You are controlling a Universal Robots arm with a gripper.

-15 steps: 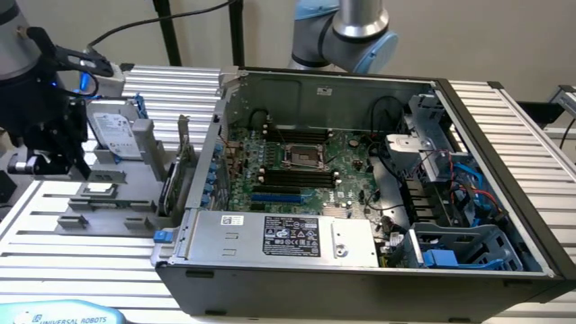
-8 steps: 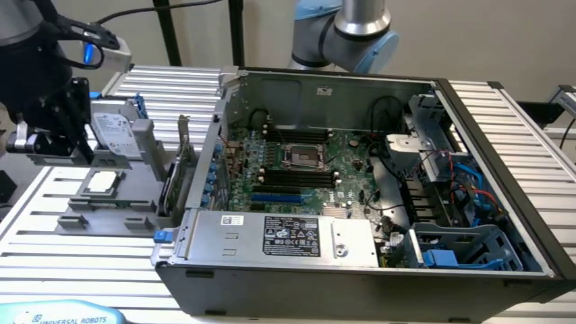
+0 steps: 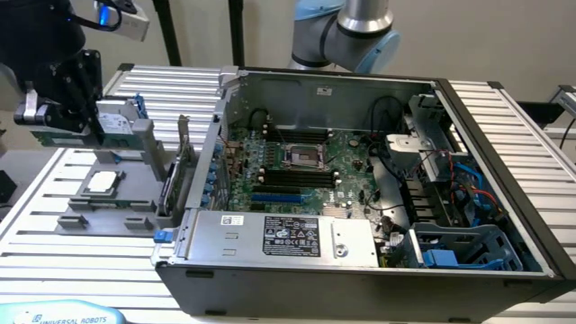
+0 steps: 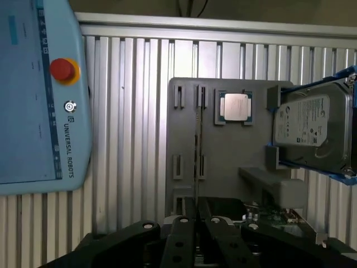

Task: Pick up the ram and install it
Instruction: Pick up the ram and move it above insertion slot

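Exterior view first, from its left: your gripper [image 3: 54, 128] hangs above the grey tray [image 3: 126, 202], well clear of its surface. Under the black fingers you can see a narrow green strip that I take to be the ram [image 3: 59, 139], though the hand partly masks it there. Just behind it, at the tray's far end, the silver hard drive [image 3: 117, 125] stands upright in its blue frame. On the tray itself a processor [image 3: 101, 181] lies flat in its recess. At the tray's edge toward the exterior view's right, the green expansion card [image 3: 175, 177] stands on end. Beyond the tray on that same side is the open computer case [image 3: 360, 297], its motherboard [image 3: 297, 158] facing up with the black slots [image 3: 297, 177] lying side by side. Wrist view, again left to right: the blue teach pendant [image 4: 33, 111] with its red button [image 4: 62, 70] lies on the slatted table [image 4: 134, 139], apart from the tray [image 4: 234, 156]. Over the tray the ram [image 4: 196, 139] shows edge-on as a thin line running out from between the fingers [image 4: 187, 223], which are drawn together and clamped on it. Further along the tray you come to the processor [image 4: 234, 107] and then the hard drive [image 4: 312, 131].
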